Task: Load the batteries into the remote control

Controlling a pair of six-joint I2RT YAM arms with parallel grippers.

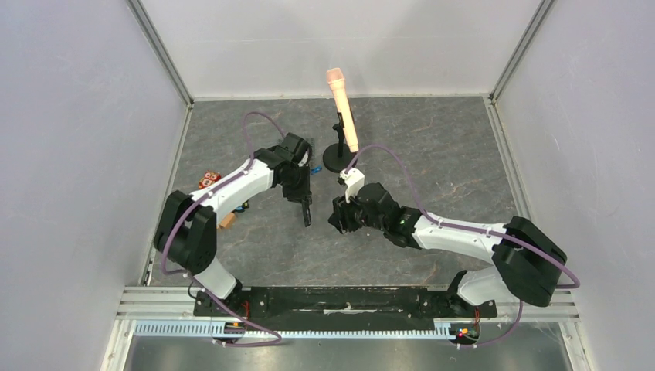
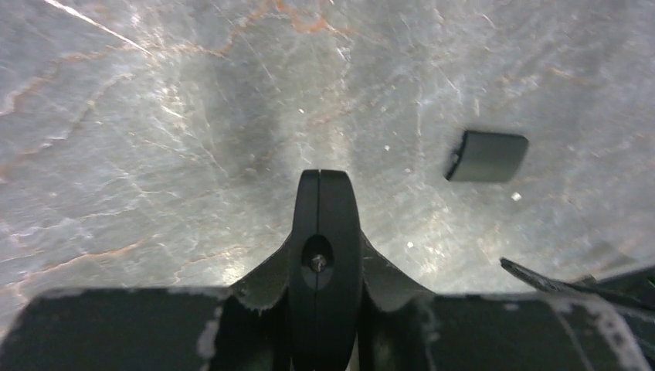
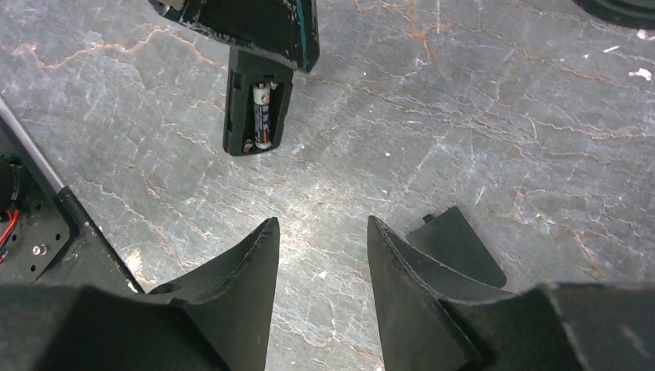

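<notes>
Left gripper (image 1: 300, 192) grips the remote; right gripper (image 3: 323, 228) is empty.
Your left jaws are closed on the slim, matt black plastic remote control (image 3: 235, 108), whose open compartment shows one small cylindrical battery (image 3: 261, 116). It sits ahead and left of your right jaws, which are parted with nothing between them. The flat back cover (image 3: 459, 247) lies on the veined grey bench (image 3: 502, 116).

Bare table (image 1: 448, 147) gives passage upper right and lower centre of the top view; the microphone (image 1: 342, 108) blocks upper centre, the held remote control (image 1: 306, 212) mid-frame, the back cover (image 3: 463, 251) lower right in the right wrist view
</notes>
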